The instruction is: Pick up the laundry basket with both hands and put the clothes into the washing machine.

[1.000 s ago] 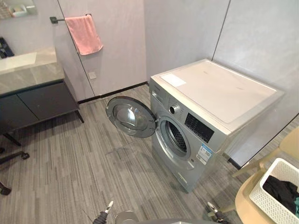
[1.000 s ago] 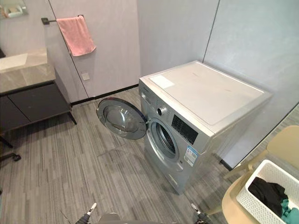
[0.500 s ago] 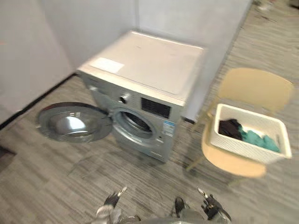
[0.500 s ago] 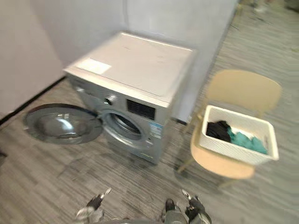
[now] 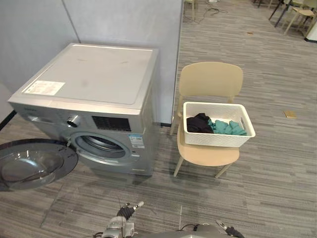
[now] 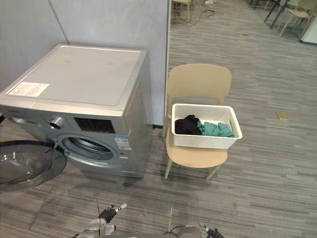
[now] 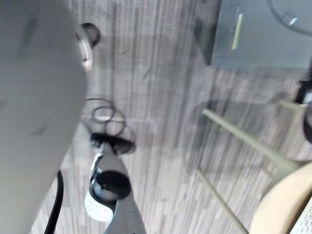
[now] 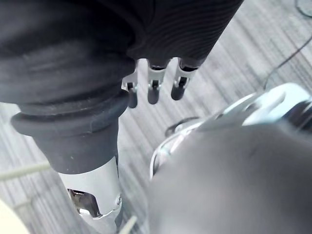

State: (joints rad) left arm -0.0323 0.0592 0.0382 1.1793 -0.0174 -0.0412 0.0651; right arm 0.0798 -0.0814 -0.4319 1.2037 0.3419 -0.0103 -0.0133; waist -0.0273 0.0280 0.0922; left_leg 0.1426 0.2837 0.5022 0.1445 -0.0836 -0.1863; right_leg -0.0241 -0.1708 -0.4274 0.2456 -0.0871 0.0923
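Camera swung right; white lattice laundry basket [image 5: 218, 139] on beige chair [image 5: 210, 82]; right hand [image 8: 152, 87] relaxed; left hand [image 5: 123, 223] unclear.

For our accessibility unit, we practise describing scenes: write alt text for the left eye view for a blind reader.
A white laundry basket holding black and teal clothes sits on a beige chair, right of a silver washing machine whose round door stands open. The robot's left hand and right hand hang low at the bottom edge.
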